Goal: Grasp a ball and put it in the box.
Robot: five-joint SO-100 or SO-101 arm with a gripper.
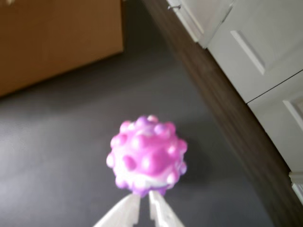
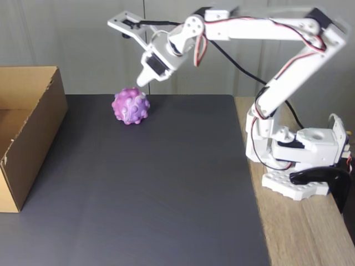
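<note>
Hovering just above and a little to the right of the ball (image 2: 130, 106) in the fixed view, the gripper (image 2: 142, 81) hangs at the end of the white arm (image 2: 260, 29), which stretches leftward from its base (image 2: 302, 166) at the right edge of the dark grey mat (image 2: 150, 188). The fingertips point down toward the ball's upper right side and stand close to it; whether they touch cannot be told.

In the wrist view the gripper (image 1: 144, 195) enters from the bottom edge as two pale fingers (image 1: 124, 212) drawn nearly together, with only a thin slit between their tips. They hold nothing. The ball (image 1: 147, 155), bumpy and mottled pink, purple and white, sits right ahead of those tips, resting on the mat (image 1: 57, 156), slightly blurred.

The cardboard box (image 2: 30, 133) stands well off to the left of the gripper in the fixed view, at the mat's left edge, its top open and its brown walls upright. In the wrist view one brown wall of the box (image 1: 52, 38) shows beyond the ball, up and to the left of the fingers, apart from the ball.

Right of the gripper in the wrist view runs a dark wooden strip (image 1: 227, 109), and past it white panelled cabinet doors (image 1: 255, 42). In the fixed view the base is on a light wooden tabletop (image 2: 299, 233), with black cable (image 2: 233, 58) trailing below the arm.
</note>
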